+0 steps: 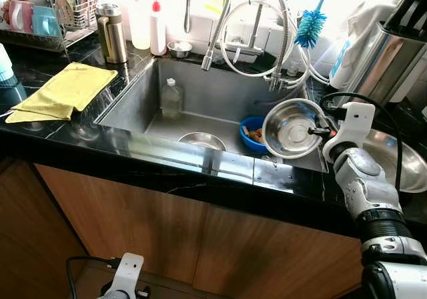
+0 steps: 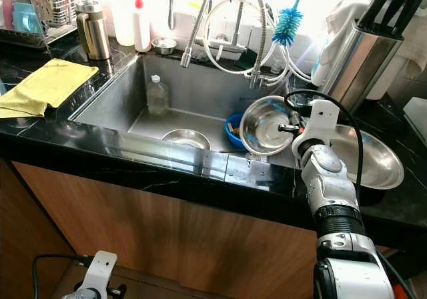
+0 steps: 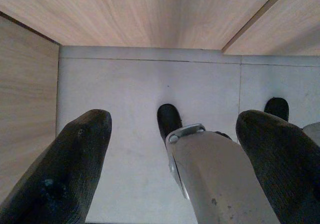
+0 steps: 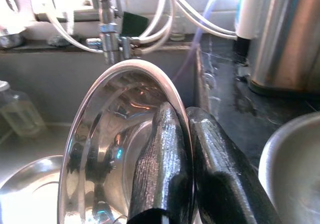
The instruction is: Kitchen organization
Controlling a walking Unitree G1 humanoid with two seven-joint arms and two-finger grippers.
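Note:
My right gripper (image 1: 319, 131) is shut on the rim of a small steel bowl (image 1: 288, 129), holding it tilted on edge over the right end of the sink (image 1: 133, 95). In the right wrist view the two black fingers (image 4: 165, 164) pinch the bowl's rim (image 4: 125, 134) between them. A blue bowl (image 1: 251, 134) with scraps lies in the sink just under it, beside another steel bowl (image 1: 201, 141) and a clear bottle (image 1: 171, 99). My left gripper (image 3: 170, 159) hangs open low by the cabinet, over pale floor (image 3: 130, 94).
A large steel bowl (image 1: 400, 162) rests on the black counter right of my arm. A yellow cloth (image 1: 63, 91) lies on the left counter. Behind stand a steel flask (image 1: 112, 33), bottles, a dish rack (image 1: 57, 12), a faucet (image 1: 240, 25) with hoses, a blue brush (image 1: 311, 25).

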